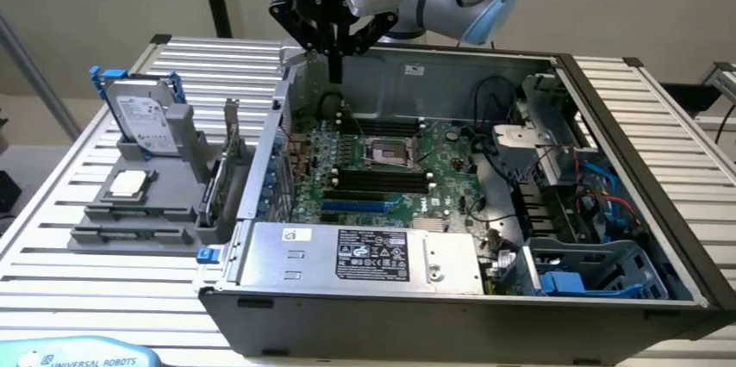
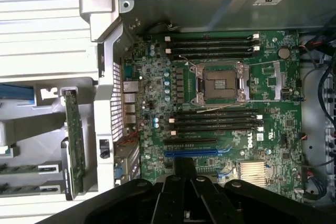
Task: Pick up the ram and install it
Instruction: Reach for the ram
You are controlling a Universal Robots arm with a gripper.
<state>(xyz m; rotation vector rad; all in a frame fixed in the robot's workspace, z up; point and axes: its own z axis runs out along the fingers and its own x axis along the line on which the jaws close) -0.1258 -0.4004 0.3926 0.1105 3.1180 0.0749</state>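
Hazards and clearance, exterior view: your gripper (image 1: 334, 70) hangs with its fingers pressed together and nothing between them, over the inside of the computer case (image 1: 460, 61). Lower it as it stands and the tips could strike the motherboard. Beyond the wall, well off to the tool's side, sits the grey holder (image 1: 138, 212). Its upright card (image 1: 221, 173) would catch any low sideways sweep. Free room lies above the rim and over the motherboard (image 1: 380, 169).

Wrist view: the gripper (image 2: 184, 169) looks down on the black slots (image 2: 215, 119), all empty. The ram (image 2: 23, 169) stands on edge in the holder outside the case wall (image 2: 107, 77), past the card (image 2: 73, 145). Joined fingers would, in your judgement, shove the stick rather than straddle it. The wall and card leave only a narrow lane beside it.
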